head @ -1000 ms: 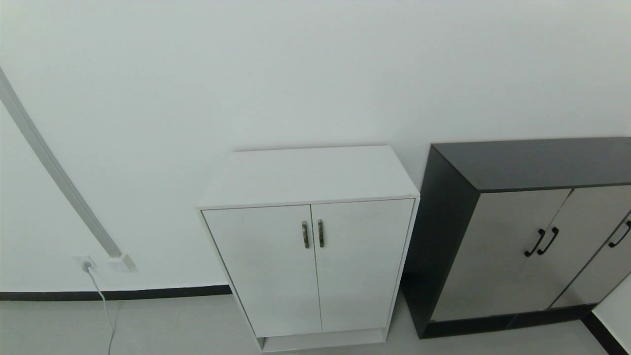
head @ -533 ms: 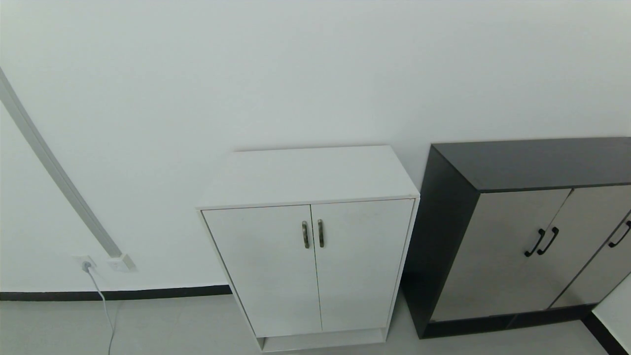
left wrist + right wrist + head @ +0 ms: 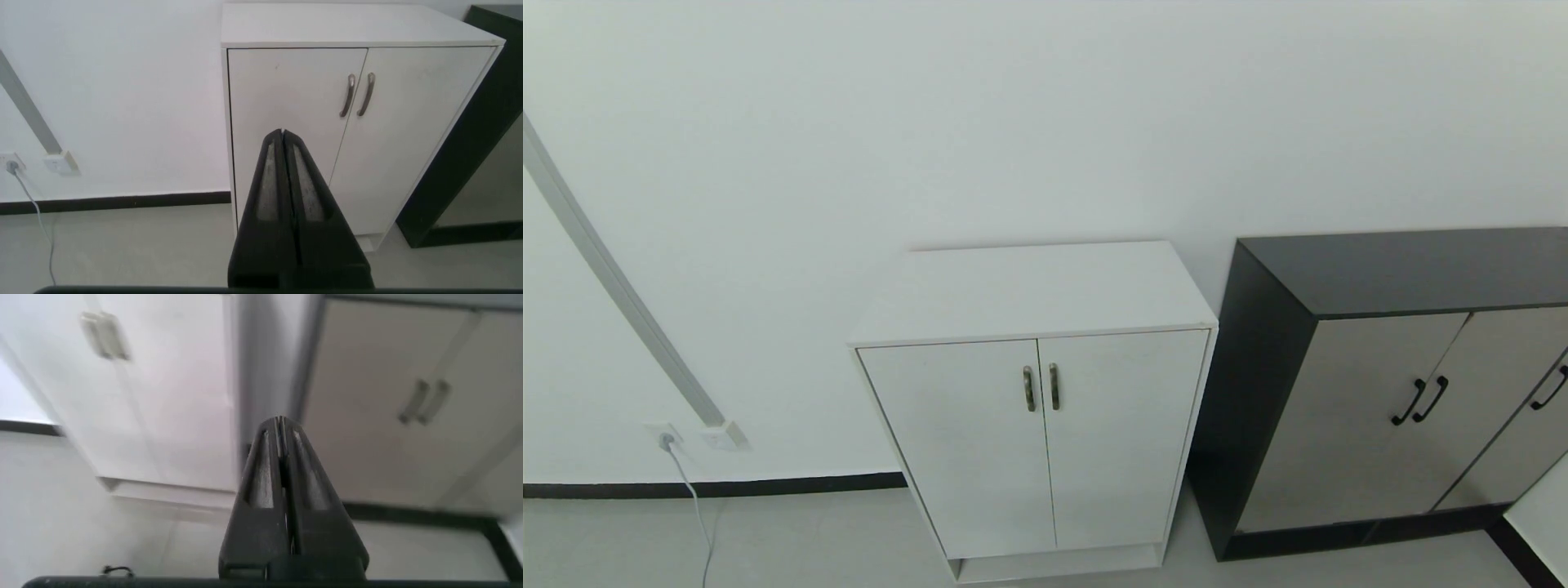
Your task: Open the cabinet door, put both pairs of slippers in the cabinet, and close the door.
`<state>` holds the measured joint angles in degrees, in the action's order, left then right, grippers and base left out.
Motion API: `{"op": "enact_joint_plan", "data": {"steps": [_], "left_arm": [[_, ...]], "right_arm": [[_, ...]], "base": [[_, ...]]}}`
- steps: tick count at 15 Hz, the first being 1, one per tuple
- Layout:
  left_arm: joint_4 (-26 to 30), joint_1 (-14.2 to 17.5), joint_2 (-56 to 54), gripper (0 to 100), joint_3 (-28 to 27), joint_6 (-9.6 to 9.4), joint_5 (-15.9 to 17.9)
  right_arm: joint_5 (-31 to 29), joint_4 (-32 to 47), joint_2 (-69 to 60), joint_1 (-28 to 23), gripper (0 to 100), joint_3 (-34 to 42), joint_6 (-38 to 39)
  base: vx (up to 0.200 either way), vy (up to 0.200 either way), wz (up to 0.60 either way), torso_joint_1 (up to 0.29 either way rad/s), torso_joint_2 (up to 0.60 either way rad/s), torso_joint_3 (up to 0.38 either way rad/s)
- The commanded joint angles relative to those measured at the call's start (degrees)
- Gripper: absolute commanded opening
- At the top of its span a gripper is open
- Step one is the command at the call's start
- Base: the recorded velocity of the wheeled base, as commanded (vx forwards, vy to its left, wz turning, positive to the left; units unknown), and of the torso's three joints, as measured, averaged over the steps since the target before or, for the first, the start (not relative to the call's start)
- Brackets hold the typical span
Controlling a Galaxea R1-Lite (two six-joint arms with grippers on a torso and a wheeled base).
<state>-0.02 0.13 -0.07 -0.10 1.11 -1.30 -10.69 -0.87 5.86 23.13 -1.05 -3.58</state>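
Left gripper [image 3: 282, 135] and right gripper [image 3: 280, 423]: dark tapered jaws pressed flat together, empty. Ahead, at the floor's [image 3: 809, 539] back edge against the wall [image 3: 1013, 122], boxy white cabinet [image 3: 1033, 294]; smooth flat doors [image 3: 968, 441] shut, slim curved metal handles [image 3: 1029, 388] side by side at the seam.

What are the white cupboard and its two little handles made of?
The white two-door cabinet looks like laminated or painted wood board: flat, smooth panels with square edges and a soft sheen. Its two curved grey-brown handles look like brushed metal by their dull shine, though coated plastic is possible.
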Motion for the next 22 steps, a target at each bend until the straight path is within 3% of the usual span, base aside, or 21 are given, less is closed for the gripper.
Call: {"op": "enact_joint_plan", "data": {"steps": [1, 4, 6, 7, 10, 17, 20, 22], "left_arm": [[-0.1, 0.0, 0.1, 0, 0.0, 0.03, 0.0], [-0.1, 0.0, 0.1, 0, 0.0, -0.05, 0.0], [-0.1, 0.0, 0.1, 0, 0.0, -0.05, 0.0], [0.0, 0.0, 0.1, 0, 0.0, 0.03, 0.0], [-0.1, 0.0, 0.1, 0, 0.0, 0.03, 0.0], [-0.1, 0.0, 0.1, 0, 0.0, 0.03, 0.0], [-0.1, 0.0, 0.1, 0, 0.0, 0.03, 0.0], [-0.1, 0.0, 0.1, 0, 0.0, 0.03, 0.0]], "right_arm": [[0.1, 0.0, -1.9, 1.7, 0, 0.0, -0.2], [0.7, 0.1, -1.9, 1.2, 0, -0.1, -1.1], [8.8, 1.0, -3.8, 1.0, 0, -0.1, -1.2], [9.9, 1.0, -1.2, -1.4, 0, 0.1, -0.8], [9.9, 0.9, 4.6, -14.6, 0, 0.9, -0.5], [8.8, 0.9, -0.2, -17.4, 0, 0.9, 0.7], [9.2, 0.9, -2.9, -24.5, 0, 0.9, 0.4], [9.3, 0.9, -5.9, -23.2, 0, 1.0, 0.6]], "base": [[0.0, 0.0, 0.0, 0.0, 0.0, 0.0], [0.0, 0.0, 0.0, 0.0, 0.0, 0.0], [0.0, 0.0, 0.0, 0.0, 0.0, 0.0], [0.0, 0.0, 0.0, 0.0, 0.0, 0.0], [0.0, 0.0, 0.0, 0.0, 0.0, 0.0], [0.0, 0.0, 0.0, 0.0, 0.0, 0.0], [0.0, 0.0, 0.0, 0.0, 0.0, 0.0], [0.0, 0.0, 0.0, 0.0, 0.0, 0.0]]}}
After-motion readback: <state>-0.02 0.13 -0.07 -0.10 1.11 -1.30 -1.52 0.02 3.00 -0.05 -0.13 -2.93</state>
